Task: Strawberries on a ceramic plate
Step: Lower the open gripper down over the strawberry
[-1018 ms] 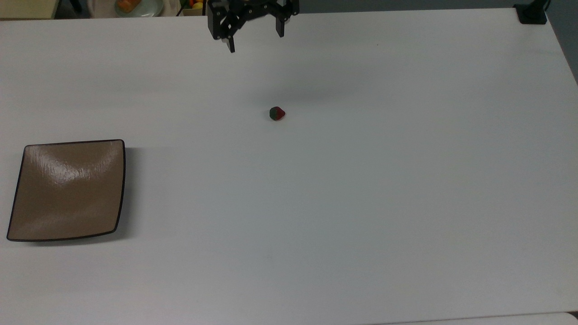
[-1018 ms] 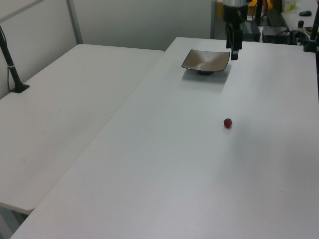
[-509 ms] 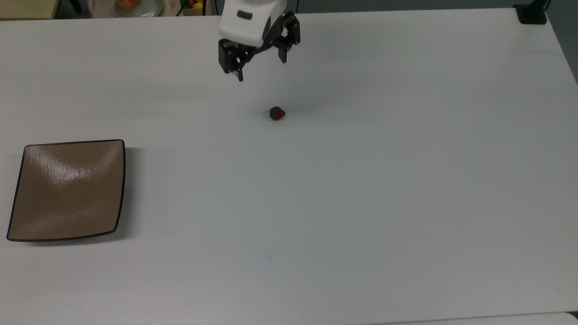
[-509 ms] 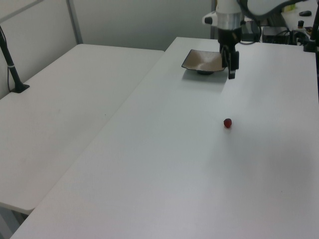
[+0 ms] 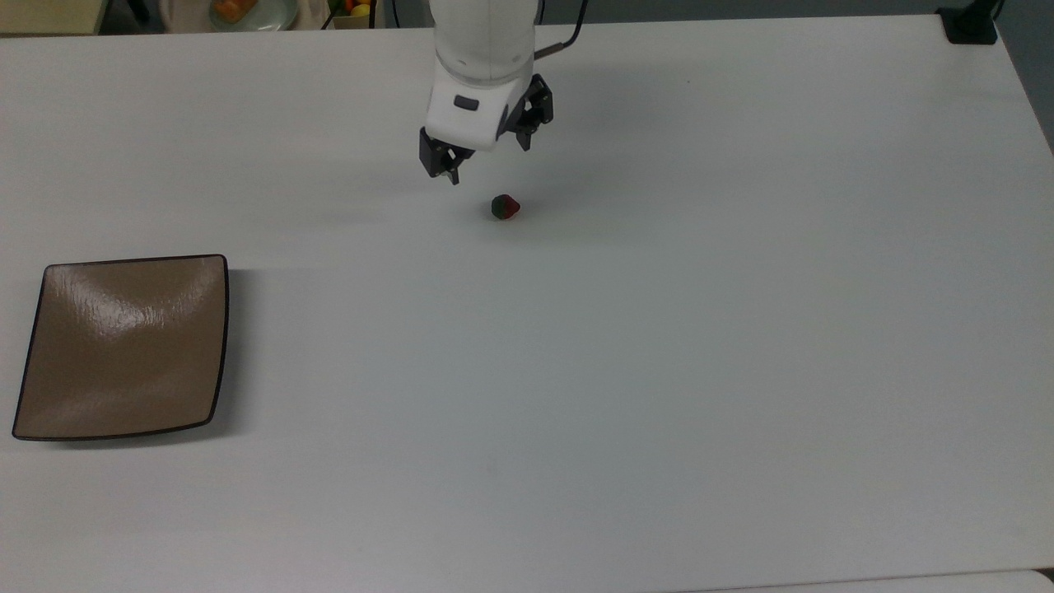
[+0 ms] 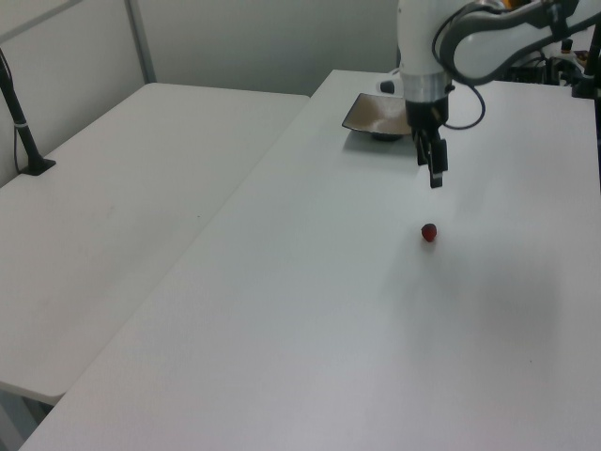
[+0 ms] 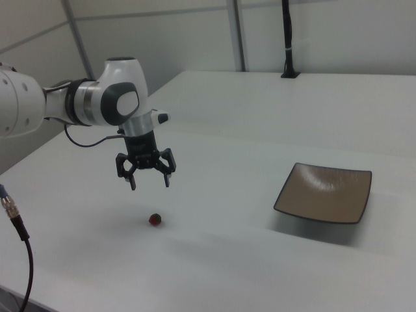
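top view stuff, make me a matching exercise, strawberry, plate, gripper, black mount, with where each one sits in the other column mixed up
Things:
1. strawberry
2. ceramic plate
3. gripper
4. black mount

Places in the top view:
A. far left, lower half
B. top right corner of the table
C. on bare table near the middle, upper half
D. open, hanging just above and left of the fruit

Pairs: 1-C, 2-A, 3-D, 4-B
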Action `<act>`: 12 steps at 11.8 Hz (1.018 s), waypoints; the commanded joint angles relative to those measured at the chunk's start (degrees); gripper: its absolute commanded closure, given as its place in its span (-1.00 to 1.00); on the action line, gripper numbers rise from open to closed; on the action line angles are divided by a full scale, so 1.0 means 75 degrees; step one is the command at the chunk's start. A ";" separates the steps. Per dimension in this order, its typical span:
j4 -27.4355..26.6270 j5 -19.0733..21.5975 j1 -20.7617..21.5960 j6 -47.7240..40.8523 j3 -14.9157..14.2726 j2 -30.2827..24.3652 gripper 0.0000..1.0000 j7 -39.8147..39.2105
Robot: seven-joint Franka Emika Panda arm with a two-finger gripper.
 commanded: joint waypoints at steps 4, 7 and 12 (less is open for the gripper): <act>-0.0312 -0.0022 0.0233 0.0635 -0.0012 0.0454 -1.00 -0.0092; -0.0441 -0.0068 0.0385 0.0824 -0.0012 0.0746 -1.00 -0.0081; -0.0617 -0.0443 0.0362 0.1340 -0.0012 0.1087 -1.00 -0.0069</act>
